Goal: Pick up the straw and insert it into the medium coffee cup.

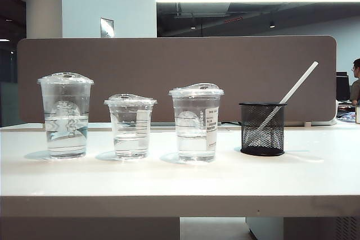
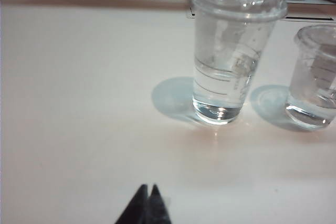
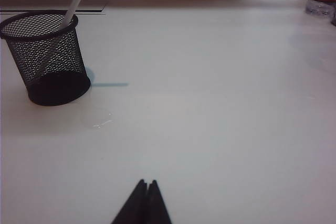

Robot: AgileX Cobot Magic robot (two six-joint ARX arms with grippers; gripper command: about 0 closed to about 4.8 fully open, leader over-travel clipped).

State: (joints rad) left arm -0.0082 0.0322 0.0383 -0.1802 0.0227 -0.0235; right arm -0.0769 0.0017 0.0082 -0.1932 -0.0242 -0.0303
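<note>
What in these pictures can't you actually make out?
- Label print on the medium cup: too small, exterior view.
- Straw bottom end: blurred behind the black mesh holder.
- Left gripper and right gripper: only shut tips show; arms cut off by the frame edge.
- Arms: absent from exterior view.

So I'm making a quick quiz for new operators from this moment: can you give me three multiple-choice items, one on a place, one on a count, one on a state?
1. Where is the straw?
A. Leaning in the black mesh holder
B. Flat on the table
C. In the tallest cup

2. How many clear lidded cups stand on the table?
A. Two
B. Three
C. Four

3. How do the left end effector and right end effector stand?
A. Both shut, holding nothing
B. Both wide open
C. Right one gripping the straw

Key: 1 A, it slants out of the holder; 2 B, the exterior view shows three, with the medium coffee cup nearest the holder; 3 A, each wrist view shows fingertips together over bare table.
</note>
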